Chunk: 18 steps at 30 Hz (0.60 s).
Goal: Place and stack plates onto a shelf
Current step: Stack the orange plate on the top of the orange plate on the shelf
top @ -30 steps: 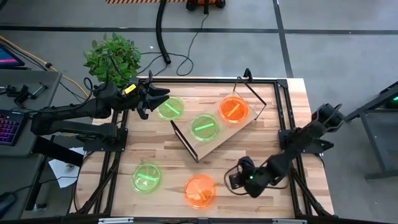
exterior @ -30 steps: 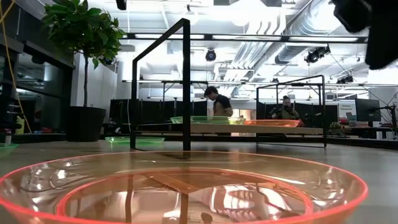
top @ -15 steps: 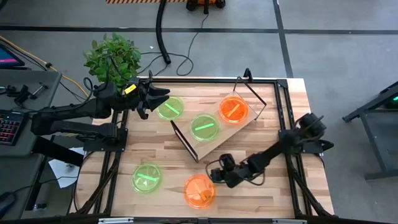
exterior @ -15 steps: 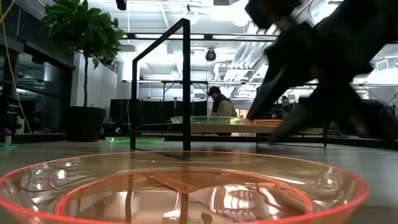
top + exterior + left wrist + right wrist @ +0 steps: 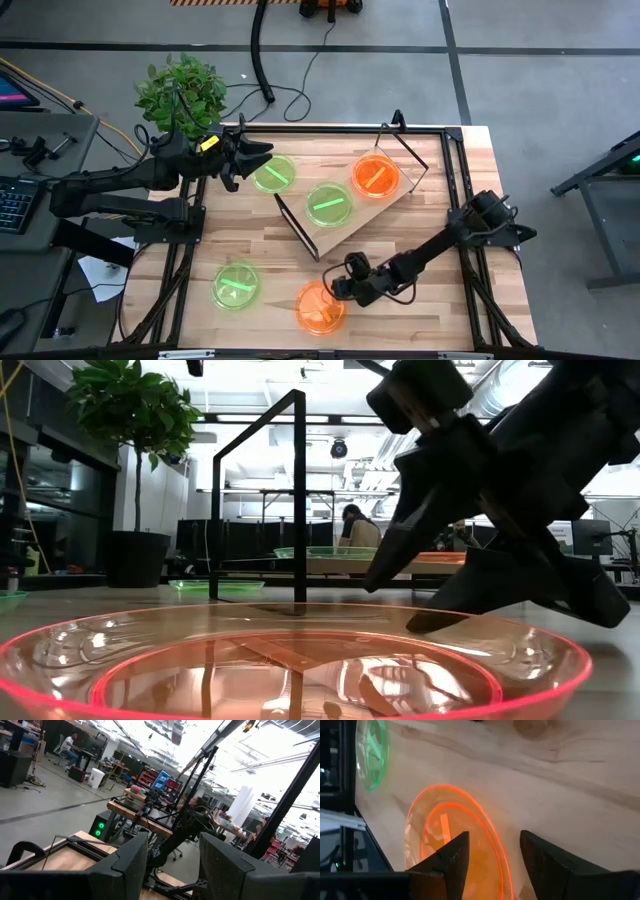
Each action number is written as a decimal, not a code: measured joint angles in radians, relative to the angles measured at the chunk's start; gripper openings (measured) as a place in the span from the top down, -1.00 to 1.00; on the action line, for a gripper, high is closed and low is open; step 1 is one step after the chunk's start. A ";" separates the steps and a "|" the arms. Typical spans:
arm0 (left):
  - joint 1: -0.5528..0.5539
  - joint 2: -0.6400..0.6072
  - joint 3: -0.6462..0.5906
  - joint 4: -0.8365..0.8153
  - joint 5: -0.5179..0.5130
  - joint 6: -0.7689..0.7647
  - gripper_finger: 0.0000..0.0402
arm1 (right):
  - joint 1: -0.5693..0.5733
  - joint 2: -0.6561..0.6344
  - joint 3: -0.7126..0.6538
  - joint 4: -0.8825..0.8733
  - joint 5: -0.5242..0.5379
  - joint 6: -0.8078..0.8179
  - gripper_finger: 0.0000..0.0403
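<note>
A neon orange plate point(image 5: 321, 306) sits on the table near its near edge and fills the low view point(image 5: 300, 665). My right gripper point(image 5: 338, 288) is open and low at this plate's right rim, which runs between its fingers in the right wrist view point(image 5: 492, 862). The light-wood shelf point(image 5: 352, 222) lies slanted at the table's middle, with a green plate point(image 5: 328, 203) and an orange plate point(image 5: 375, 175) on it. Another green plate point(image 5: 273, 174) lies at the far left, with my left gripper point(image 5: 262, 155) open beside it. A third green plate point(image 5: 236, 284) lies near left. My right gripper comes slanting from the table's right, its open fingers point(image 5: 435, 622) at the orange plate's right rim point(image 5: 485, 832). I cannot tell whether they touch it. The plate rests flat on the table.
Black frame rails point(image 5: 455, 215) run along the table's left and right sides. A potted plant point(image 5: 180, 90) stands beyond the far left corner. The shelf's black wire end frames point(image 5: 295, 490) rise behind the orange plate. People show in the room beyond the table.
My right gripper has gone from the near right part of the table toward the left, down low, to the near orange plate's right rim. The plates and the shelf have stayed where they were.
</note>
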 joint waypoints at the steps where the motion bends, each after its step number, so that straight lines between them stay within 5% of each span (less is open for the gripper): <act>1: 0.000 0.000 0.000 0.000 0.000 0.000 0.15 | 0.002 0.000 0.000 -0.001 -0.010 -0.010 0.12; 11: 0.000 0.000 0.000 0.001 0.000 0.000 0.15 | 0.002 0.001 0.000 -0.022 -0.111 -0.060 0.26; 18: 0.000 0.000 0.000 0.001 0.000 0.000 0.15 | -0.002 0.002 -0.004 -0.067 -0.161 -0.028 0.66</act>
